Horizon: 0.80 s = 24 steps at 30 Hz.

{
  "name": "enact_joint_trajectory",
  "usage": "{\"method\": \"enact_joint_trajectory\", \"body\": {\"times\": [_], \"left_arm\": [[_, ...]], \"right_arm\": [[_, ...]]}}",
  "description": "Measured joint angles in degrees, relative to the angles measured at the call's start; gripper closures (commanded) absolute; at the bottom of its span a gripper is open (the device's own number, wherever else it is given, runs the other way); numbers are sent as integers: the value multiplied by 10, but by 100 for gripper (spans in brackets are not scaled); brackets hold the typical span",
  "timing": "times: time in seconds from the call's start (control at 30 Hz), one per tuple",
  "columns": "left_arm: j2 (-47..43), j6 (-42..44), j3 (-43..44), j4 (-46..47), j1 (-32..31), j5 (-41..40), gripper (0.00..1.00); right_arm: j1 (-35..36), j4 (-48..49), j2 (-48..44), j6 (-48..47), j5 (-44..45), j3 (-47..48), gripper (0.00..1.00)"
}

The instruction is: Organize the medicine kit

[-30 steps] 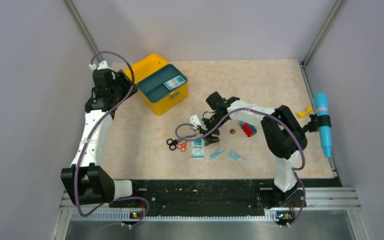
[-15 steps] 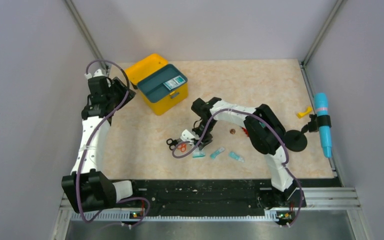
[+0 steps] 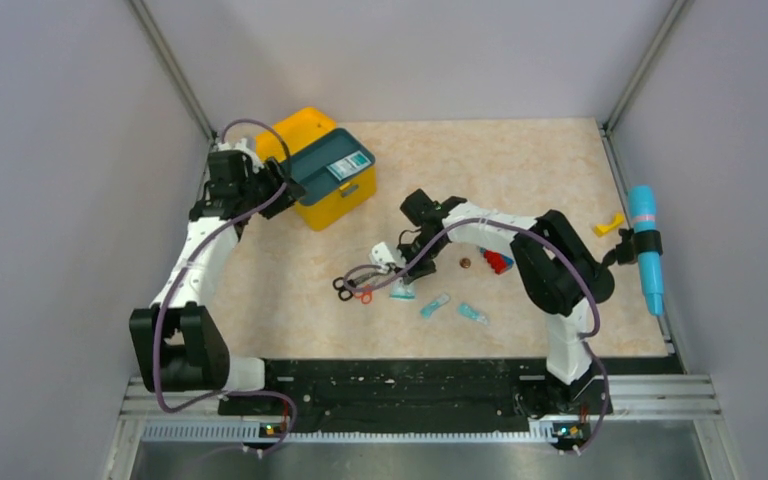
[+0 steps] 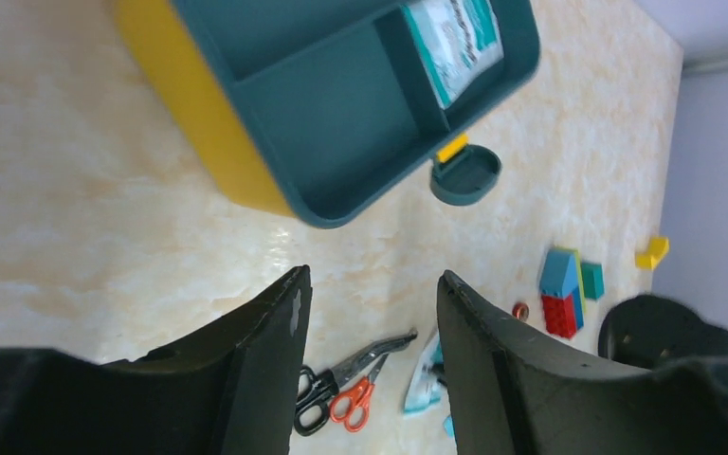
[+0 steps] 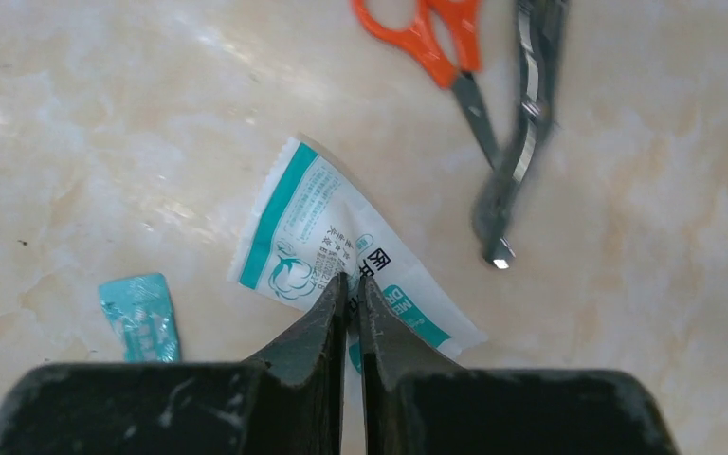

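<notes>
The medicine kit (image 3: 344, 206), a yellow box with its lid (image 3: 298, 126) swung back, stands at the back left and holds a teal tray (image 3: 317, 174) with one white-teal packet (image 3: 349, 165). In the left wrist view the kit (image 4: 190, 104) and tray (image 4: 341, 104) lie just beyond my left gripper (image 4: 372, 277), which is open and empty; from above, that left gripper (image 3: 278, 178) hovers at the kit's left corner. Mid-table, my right gripper (image 5: 353, 282) is shut on the middle of a white-teal dressing packet (image 5: 313, 237), which still rests on the table (image 3: 401, 291).
Orange scissors (image 5: 436, 47) and dark scissors (image 5: 521, 123) lie just left of the packet. Small teal sachets (image 3: 434, 305) lie near it, and coloured blocks (image 3: 497, 260) and a brown ring (image 3: 465, 264) sit to the right. A blue cylinder (image 3: 646, 248) and a yellow piece (image 3: 608, 224) are at the right edge.
My right gripper came down over the dressing packet and closed on its middle. The left arm swung right, up to the kit's corner, its jaws staying open.
</notes>
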Motion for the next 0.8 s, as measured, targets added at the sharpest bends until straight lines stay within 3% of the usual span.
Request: {"method": "enact_joint_trajectory", "body": {"times": [0.3,0.5,0.63,0.8], "left_arm": [[91,34,49,65,-95,124,38],[163,16,99,133,-112,226,30],[209,0,129,177,-117,284,29],[248,-23,154,221,-122,332,31]], "right_arm": [[-91,123,-87,269,46,2,100],[-100,294,-172,440,109,-8,100],[-100,381,-182,521,145,-7,100],[-100,418,-176,580,160,-7,100]]}}
